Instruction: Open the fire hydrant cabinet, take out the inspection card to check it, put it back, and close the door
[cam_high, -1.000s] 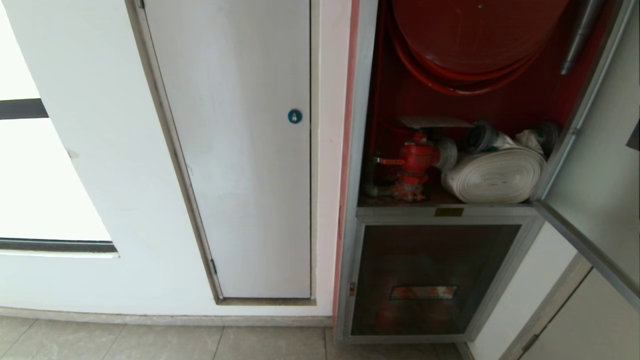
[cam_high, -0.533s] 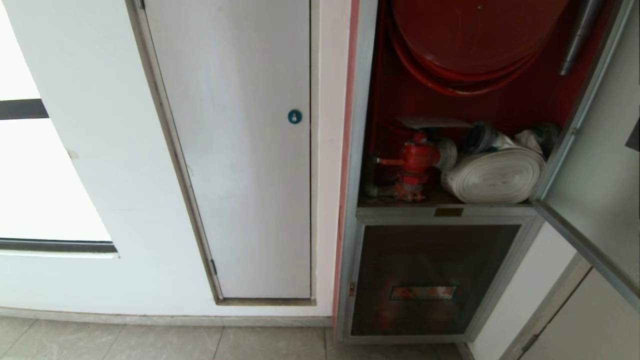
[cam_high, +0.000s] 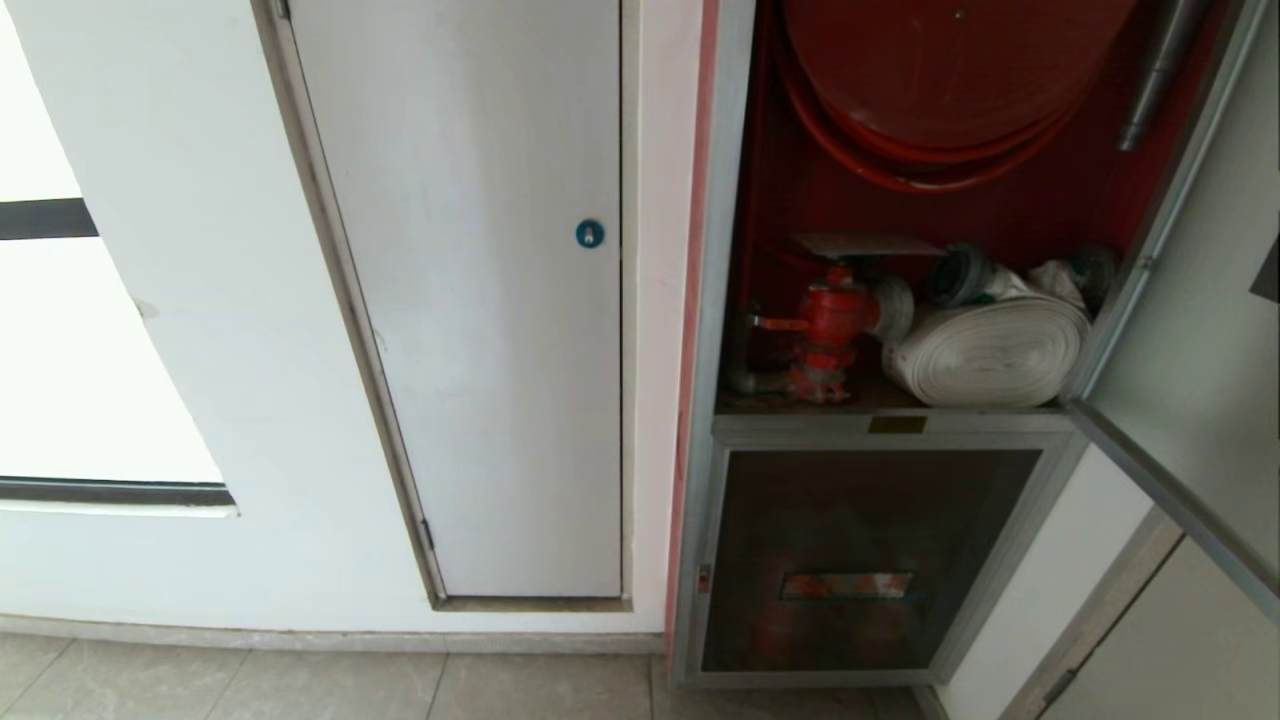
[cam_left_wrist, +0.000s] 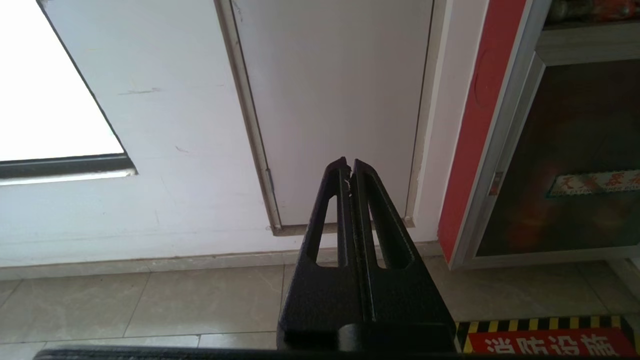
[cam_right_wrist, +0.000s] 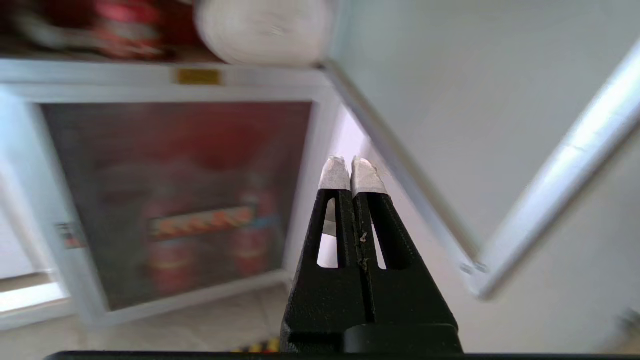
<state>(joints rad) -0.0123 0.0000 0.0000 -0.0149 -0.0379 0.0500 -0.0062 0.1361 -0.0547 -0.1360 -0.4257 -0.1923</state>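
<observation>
Door (cam_high: 1190, 330) hangs open at frame right; card (cam_high: 868, 244) lies atop valve (cam_high: 835, 315), upper right. Right gripper (cam_right_wrist: 350, 170) pinched shut, empty, low by door. Should swing door gently by its edge.

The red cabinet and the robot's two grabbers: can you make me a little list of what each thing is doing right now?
fire hydrant cabinet: open, red inside
door: swung out to the right
inspection card: lying flat above the red valve
rolled white hose: on the shelf beside the valve
left gripper: shut, empty, facing the white panel
right gripper: shut, empty, near the door's lower edge
</observation>
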